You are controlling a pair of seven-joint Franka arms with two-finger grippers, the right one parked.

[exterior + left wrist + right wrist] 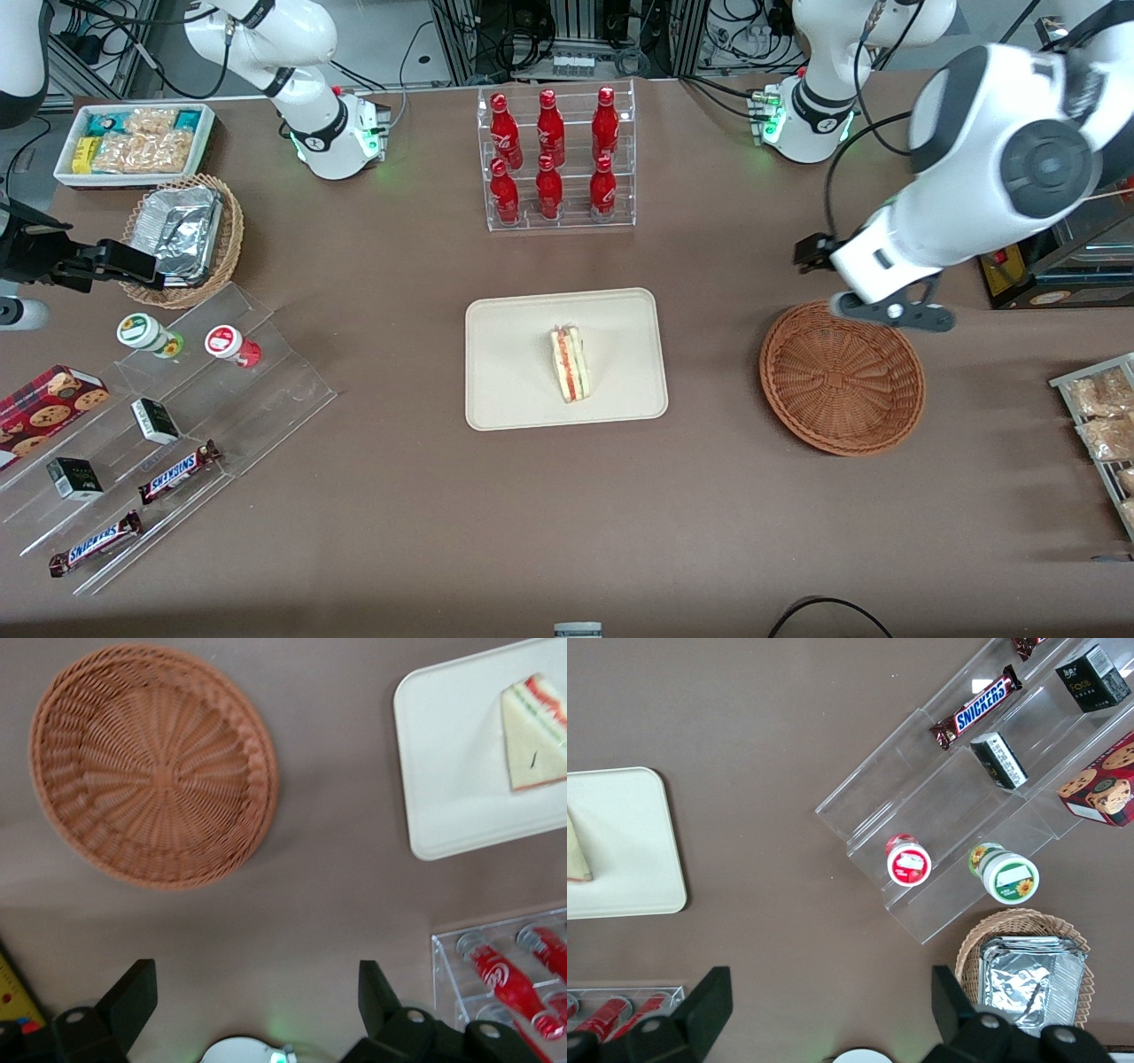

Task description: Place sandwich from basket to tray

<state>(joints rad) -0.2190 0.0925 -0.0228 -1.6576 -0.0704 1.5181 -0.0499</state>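
While my pincer (257, 1010) hangs high over the brown table (709, 496), its two fingers (133, 997) are spread wide apart and grip nothing at all. Directly beneath it, slightly nearer the front camera, sits the basket (842, 378) (round, reddish-brown wicker), with only its bare woven bottom showing. Well apart from the basket, toward the middle of the table, lies the tray (509, 390), and the sandwich (571, 363) rests on it, its red and green filling stripe facing up. Farther from the front camera than the tray stands a clear rack of red bottles (554, 159).
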